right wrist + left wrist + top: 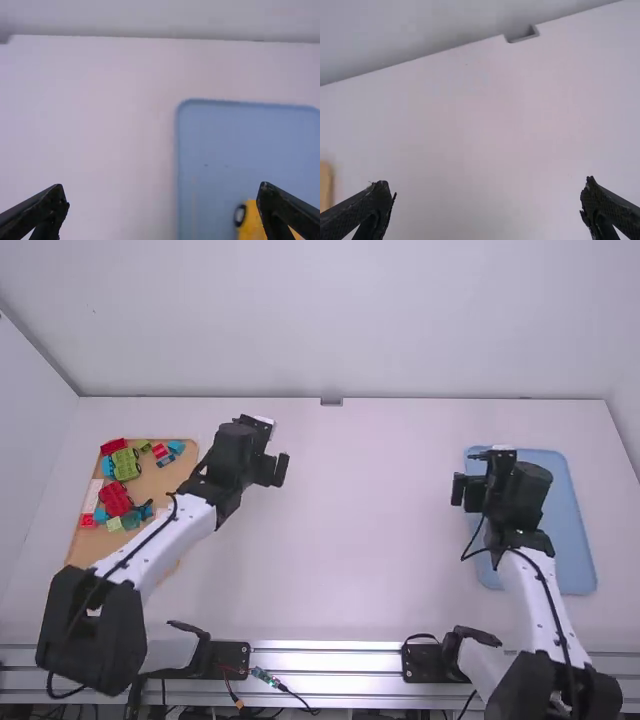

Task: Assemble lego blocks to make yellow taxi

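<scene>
The right wrist view cuts off the yellow piece (250, 223).

- A white table (370, 540) spreads across the high view, its far edge running straight from side to side with a thin dark line along it.
- Behind it rises a plain, pale back wall (330, 320).
- A left wall (25, 410) flanks the table, meeting the back wall at a slanting grey seam (40, 356).
- A pale right wall (630, 410) stands beyond the table's right edge.
- A small grey bracket (332, 402) sits at the middle of the far edge.
- A silvery, grooved metal rail (325, 655) borders the near edge.
- Soft light falls over the tabletop.
</scene>
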Controlling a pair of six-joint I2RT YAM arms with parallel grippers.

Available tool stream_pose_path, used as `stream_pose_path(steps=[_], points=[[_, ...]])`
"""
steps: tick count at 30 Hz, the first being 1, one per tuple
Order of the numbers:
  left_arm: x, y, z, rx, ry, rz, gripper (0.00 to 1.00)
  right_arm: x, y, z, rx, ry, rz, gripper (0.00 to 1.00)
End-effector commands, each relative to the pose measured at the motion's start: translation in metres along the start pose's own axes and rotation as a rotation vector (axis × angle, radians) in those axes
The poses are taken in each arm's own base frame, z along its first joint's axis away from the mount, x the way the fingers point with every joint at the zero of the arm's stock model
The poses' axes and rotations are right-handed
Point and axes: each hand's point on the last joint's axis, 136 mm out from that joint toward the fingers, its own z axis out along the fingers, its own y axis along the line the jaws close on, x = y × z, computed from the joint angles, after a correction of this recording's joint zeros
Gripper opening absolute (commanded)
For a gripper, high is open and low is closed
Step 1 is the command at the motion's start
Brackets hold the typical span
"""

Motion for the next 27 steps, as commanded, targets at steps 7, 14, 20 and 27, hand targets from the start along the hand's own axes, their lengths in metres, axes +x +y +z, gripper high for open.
stream_pose_path(steps=[7,14,20,27], points=[[-0.005,0.018,-0.042,-0.144,-0.051,-0.097,0.96,-0.012,0.055,-0.015,-0.100,-0.055,-0.042,0.96],[-0.004,0.037,-0.052,-0.132,-0.116,-0.074,0.88,0.002,0.043,-0.022,-0.017,-0.078,0.041,0.88],[0.014,0.056,-0.063,-0.119,-0.151,-0.121,0.77,0.029,0.040,-0.030,0.017,-0.075,0.101,0.78],[0.054,0.075,-0.076,-0.103,-0.151,-0.185,0.63,0.068,0.044,-0.036,0.017,-0.075,0.101,0.63]])
